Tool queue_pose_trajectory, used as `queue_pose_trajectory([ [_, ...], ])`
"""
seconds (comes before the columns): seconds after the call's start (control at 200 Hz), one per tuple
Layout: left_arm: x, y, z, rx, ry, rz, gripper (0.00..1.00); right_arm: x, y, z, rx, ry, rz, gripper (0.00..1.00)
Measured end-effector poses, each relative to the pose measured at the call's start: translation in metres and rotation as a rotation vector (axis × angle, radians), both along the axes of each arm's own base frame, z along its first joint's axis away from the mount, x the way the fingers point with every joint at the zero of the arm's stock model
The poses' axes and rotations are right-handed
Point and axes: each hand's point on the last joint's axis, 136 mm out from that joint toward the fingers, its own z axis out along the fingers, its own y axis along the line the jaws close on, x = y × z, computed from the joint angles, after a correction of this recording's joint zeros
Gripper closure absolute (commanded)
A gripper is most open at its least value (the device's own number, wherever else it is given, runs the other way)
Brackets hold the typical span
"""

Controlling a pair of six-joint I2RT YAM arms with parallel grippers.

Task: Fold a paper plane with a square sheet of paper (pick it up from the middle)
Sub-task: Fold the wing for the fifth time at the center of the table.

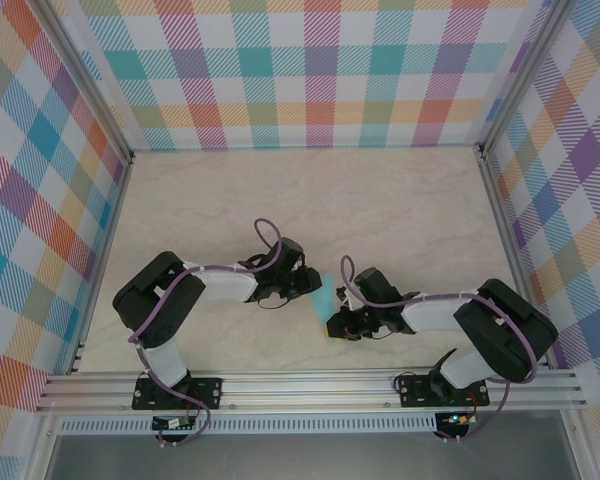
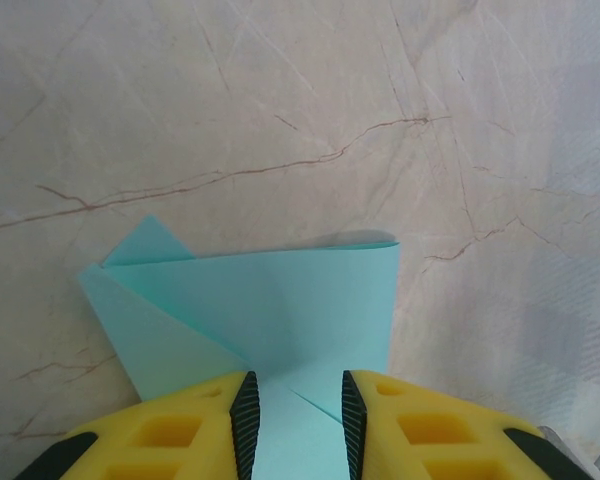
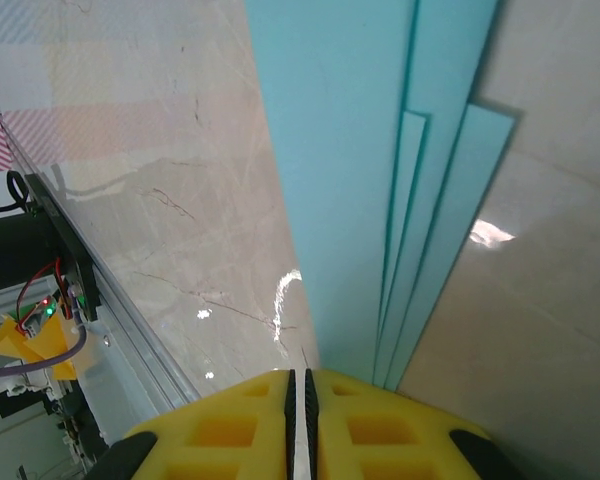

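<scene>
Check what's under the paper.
Marble table shows around the paper, so table lies beneath. Right wrist view shows several folded layers stacked. The spot directly under it is covered; whether it touches the table is unclear.

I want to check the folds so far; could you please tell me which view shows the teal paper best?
The left wrist view: on the paper, flaps and creases lie in plain sight. The top view gives a small teal patch; the right wrist view, layered edges close.
</scene>
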Motion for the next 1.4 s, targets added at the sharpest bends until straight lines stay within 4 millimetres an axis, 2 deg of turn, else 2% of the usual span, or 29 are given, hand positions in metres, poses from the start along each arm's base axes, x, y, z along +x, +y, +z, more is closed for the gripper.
queue_pose_trajectory([
  [0.25,0.000,0.000,0.000,-0.001,0.001,0.002,0.69,-0.021,-0.016,0.000,-0.041,0.026,0.011,0.86],
  [0.385,0.000,0.000,0.000,-0.001,0.001,0.003,0.68,-0.025,-0.025,0.004,-0.079,0.029,0.001,0.84],
  [0.5,0.000,0.000,0.000,-0.002,0.002,0.003,0.68,-0.016,-0.024,0.016,-0.085,-0.013,-0.014,0.83],
  [0.635,0.000,0.000,0.000,-0.003,0.003,0.004,0.68,0.006,-0.007,0.040,-0.047,-0.077,-0.030,0.83],
  [0.71,0.000,0.000,0.000,-0.004,0.003,0.005,0.68,0.016,0.003,0.045,-0.028,-0.087,-0.036,0.83],
  [0.825,0.001,-0.001,0.001,-0.005,0.003,0.005,0.67,0.022,0.007,0.034,-0.052,-0.066,-0.045,0.84],
  [1.06,0.003,-0.003,0.002,-0.007,0.001,0.004,0.64,0.017,0.002,-0.002,-0.124,0.007,-0.040,0.87],
  [1.285,0.003,-0.004,0.005,-0.001,-0.007,-0.014,0.58,0.017,0.003,-0.004,-0.109,-0.005,-0.036,0.90],
  [1.4,0.003,-0.005,0.021,-0.021,-0.036,-0.021,0.56,0.017,0.004,-0.004,-0.105,-0.006,-0.035,0.90],
])
